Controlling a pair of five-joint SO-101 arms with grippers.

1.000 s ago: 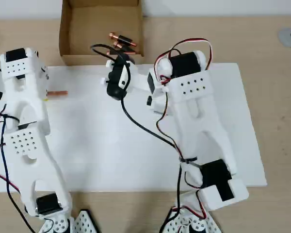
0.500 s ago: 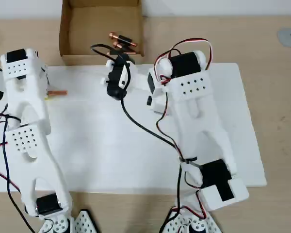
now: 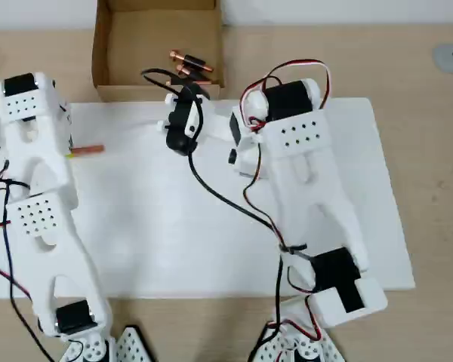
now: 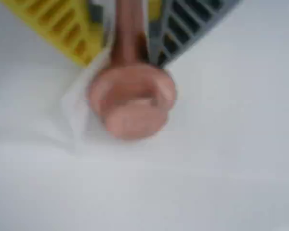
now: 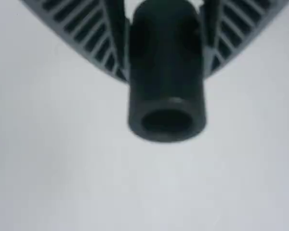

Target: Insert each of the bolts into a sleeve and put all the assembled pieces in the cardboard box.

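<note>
My left gripper (image 4: 130, 33) is shut on a copper bolt (image 4: 132, 98); its shaft sits between the yellow and grey fingers, and the round head pokes out just above the white board. From above, this bolt (image 3: 88, 150) sticks out to the right of the left gripper (image 3: 69, 151). My right gripper (image 5: 166, 29) is shut on a black sleeve (image 5: 166, 77), whose open end points outward over the board. In the high view the right gripper (image 3: 174, 124) is just in front of the cardboard box (image 3: 102, 53). Three assembled bolt-and-sleeve pieces (image 3: 190, 65) lie in the box's right corner.
A white board (image 3: 211, 234) covers the middle of the wooden table under both arms. Black and red cables (image 3: 219, 196) trail across it from the right arm. A grey disc (image 3: 451, 56) lies at the far right edge.
The left arm has shifted slightly to the left and nearer, carrying the copper bolt with it. The right arm has stayed still.
</note>
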